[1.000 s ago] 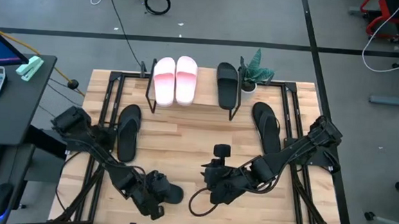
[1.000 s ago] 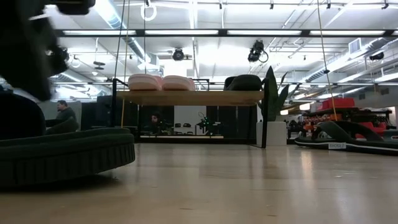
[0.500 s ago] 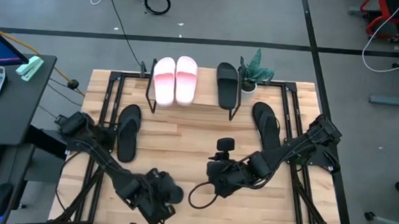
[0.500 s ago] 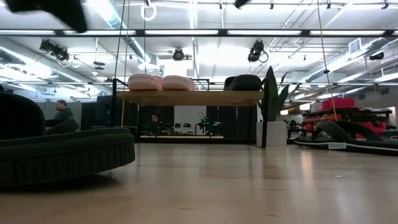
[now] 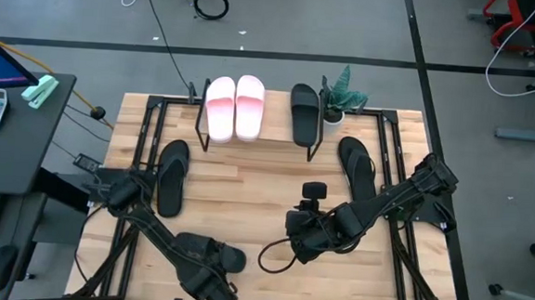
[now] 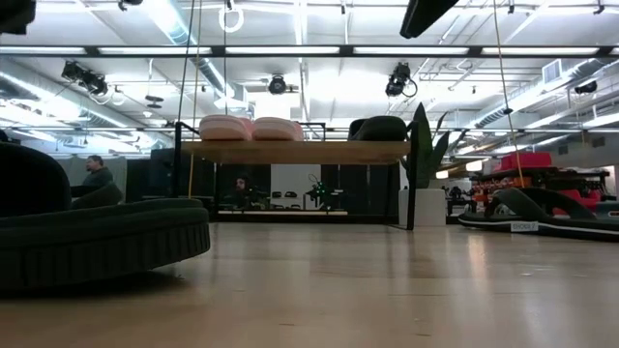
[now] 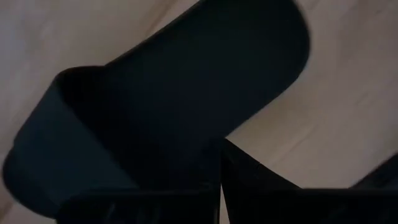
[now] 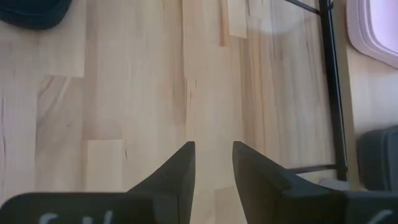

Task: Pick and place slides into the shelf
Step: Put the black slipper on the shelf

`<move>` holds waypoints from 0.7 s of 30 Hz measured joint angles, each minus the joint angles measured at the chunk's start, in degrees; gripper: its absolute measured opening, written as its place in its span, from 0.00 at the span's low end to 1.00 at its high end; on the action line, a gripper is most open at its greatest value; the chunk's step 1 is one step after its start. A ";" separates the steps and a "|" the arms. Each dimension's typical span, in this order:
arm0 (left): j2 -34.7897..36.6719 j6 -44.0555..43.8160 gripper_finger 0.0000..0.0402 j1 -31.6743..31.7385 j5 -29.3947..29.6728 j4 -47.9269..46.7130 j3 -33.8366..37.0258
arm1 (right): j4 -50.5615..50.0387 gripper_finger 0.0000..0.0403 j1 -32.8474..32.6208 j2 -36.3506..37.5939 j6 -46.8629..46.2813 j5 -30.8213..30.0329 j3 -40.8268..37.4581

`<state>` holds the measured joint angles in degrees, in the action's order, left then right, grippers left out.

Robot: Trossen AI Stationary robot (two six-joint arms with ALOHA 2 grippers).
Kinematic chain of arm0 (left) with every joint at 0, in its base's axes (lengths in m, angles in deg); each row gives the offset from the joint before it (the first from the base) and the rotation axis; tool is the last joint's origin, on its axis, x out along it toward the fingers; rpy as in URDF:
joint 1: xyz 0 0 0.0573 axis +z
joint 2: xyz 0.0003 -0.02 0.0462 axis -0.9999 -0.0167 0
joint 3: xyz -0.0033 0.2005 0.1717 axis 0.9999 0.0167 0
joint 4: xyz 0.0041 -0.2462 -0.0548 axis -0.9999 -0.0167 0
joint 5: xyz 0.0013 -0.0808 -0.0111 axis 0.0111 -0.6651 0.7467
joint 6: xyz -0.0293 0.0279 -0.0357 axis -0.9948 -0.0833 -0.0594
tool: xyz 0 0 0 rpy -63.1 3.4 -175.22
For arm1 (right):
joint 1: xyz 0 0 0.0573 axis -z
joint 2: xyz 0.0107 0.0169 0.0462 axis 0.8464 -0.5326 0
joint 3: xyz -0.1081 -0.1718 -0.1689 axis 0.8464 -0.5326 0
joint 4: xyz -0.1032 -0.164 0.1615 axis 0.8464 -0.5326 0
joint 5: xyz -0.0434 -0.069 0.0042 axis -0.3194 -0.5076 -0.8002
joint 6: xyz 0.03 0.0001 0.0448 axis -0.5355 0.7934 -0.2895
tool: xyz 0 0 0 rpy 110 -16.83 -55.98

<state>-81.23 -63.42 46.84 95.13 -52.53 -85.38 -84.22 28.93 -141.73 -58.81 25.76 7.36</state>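
Slides were spread across three places. Both pale pink slides (image 5: 235, 106) lay side by side on the shelf (image 5: 277, 139), and one black broad-strap slide (image 5: 304, 111) lay at the shelf's other end; the gap between them looked kept for its mate. That second black slide (image 5: 222, 256) lay on the table's near edge, filling the left wrist view (image 7: 161, 106). The left gripper (image 5: 206, 275) sat right over it, probably lining up for a grasp; its fingers (image 7: 261, 183) showed only as dark shapes against the dark rubber, shut but not holding the slide. One thong flip-flop (image 5: 171, 175) rested on the slatted wooden table (image 5: 256, 187) to the left of the shelf, the other flip-flop (image 5: 358, 168) to its right, both seemingly waiting their turn.

Mid-table, the right gripper (image 5: 301, 234) hung over bare boards with nothing held, its fingers (image 8: 177, 174) a little apart, probably keeping out of the way. A small potted plant (image 5: 338, 98) stood just beside the shelf's right end.

In the low view, a small white label on the flip-flop (image 6: 524, 226) carried writing too tiny to read; no other brand or text showed
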 joint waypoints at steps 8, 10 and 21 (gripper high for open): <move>-0.30 4.73 0.02 0.76 -0.01 -0.73 0.60 | 0.12 0.28 0.00 0.00 -0.29 -0.02 0.00; -0.30 10.25 0.02 1.32 -0.09 0.01 0.61 | 0.24 0.28 0.00 0.00 -0.38 -0.02 0.00; -0.27 11.82 0.20 3.33 -0.33 0.28 0.67 | 0.24 0.28 0.00 0.00 -0.30 -0.11 0.00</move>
<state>-81.50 -51.59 50.17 94.80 -52.25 -84.72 -83.97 28.93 -141.73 -59.11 25.65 7.36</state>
